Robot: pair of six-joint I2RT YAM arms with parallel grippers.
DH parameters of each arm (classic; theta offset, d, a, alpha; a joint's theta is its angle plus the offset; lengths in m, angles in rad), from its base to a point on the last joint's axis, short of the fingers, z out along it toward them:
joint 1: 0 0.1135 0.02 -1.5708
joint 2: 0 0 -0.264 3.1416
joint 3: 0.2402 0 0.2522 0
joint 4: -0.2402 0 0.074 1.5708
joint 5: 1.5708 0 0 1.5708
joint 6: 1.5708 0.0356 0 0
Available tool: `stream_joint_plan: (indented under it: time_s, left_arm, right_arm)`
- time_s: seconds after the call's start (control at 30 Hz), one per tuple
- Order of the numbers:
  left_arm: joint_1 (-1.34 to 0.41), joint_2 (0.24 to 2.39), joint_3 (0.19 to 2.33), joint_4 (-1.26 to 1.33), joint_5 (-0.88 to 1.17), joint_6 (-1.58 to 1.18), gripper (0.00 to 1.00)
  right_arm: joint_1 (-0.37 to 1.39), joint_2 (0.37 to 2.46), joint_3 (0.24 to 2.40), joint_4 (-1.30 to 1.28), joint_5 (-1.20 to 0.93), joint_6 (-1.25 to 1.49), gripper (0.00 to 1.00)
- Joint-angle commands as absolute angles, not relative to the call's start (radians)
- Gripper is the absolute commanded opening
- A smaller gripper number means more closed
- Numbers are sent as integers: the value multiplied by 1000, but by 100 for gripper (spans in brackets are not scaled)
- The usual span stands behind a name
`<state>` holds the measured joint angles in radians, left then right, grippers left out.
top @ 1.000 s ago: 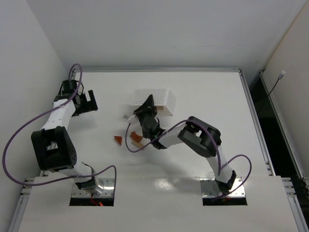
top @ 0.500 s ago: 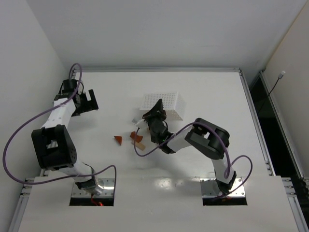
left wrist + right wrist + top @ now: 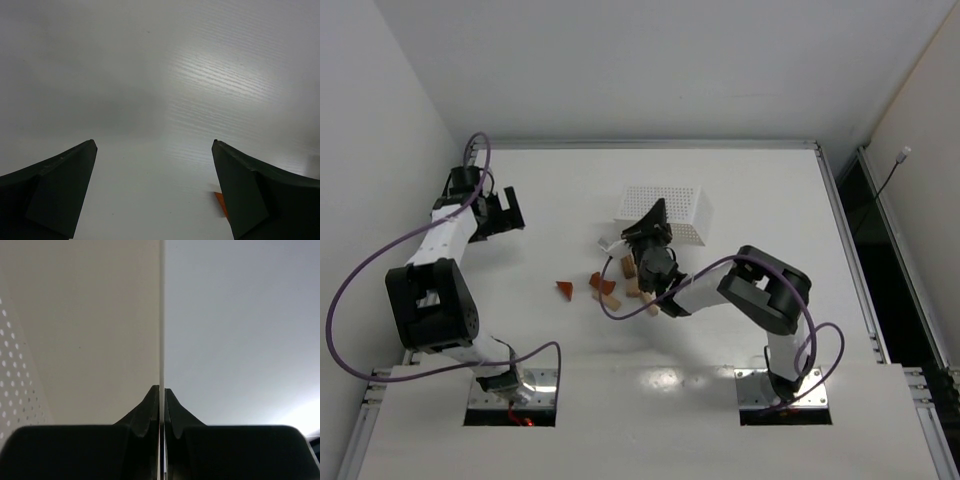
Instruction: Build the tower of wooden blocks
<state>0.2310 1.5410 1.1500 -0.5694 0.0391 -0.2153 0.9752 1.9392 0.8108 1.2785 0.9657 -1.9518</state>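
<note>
Bright, even overhead light, with soft glare on the white desk point(image 3: 660, 378) and faint arm shadows. Wrist views show dark, blurred fingers point(image 3: 55, 195) close up.

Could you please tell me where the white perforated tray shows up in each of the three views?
Top external: the white tray sits just above centre, its near rim in the right gripper.
Left wrist: not in it.
Right wrist: its thin wall runs up the middle, pinched by the shut fingers; its dotted face is at the left.
Shared landmark: the right gripper on the tray's rim.
</note>
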Motion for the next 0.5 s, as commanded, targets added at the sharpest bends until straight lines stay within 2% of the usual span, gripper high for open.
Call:
stream_joint_plan:
  time_s: [0.0,0.1,0.17,0.27,0.4,0.47]
  left_arm:
    - [244,1525,1137,-535,57,-218,100]
    - [244,1537,1157,-565,57,-218,100]
    - [244,1525,1144,-552,80,-207,100]
    - [244,1546,1156,-557,80,-207,100]
    - [244,1559,1178,-557,101,-198,100]
    - [244,1548,1169,-557,123,-170,100]
  right_arm:
    - [969,1951,816,1818,949,-2019,0]
    - [969,1823,807,1655,1006,-1944,0]
    - [959,1822,807,1611,1015,-1902,0]
    - [959,1888,834,1736,1021,-1956,0]
    - [878,1818,981,1328,1207,-1719,0]
    - [841,1809,1024,1205,1273,-1631,0]
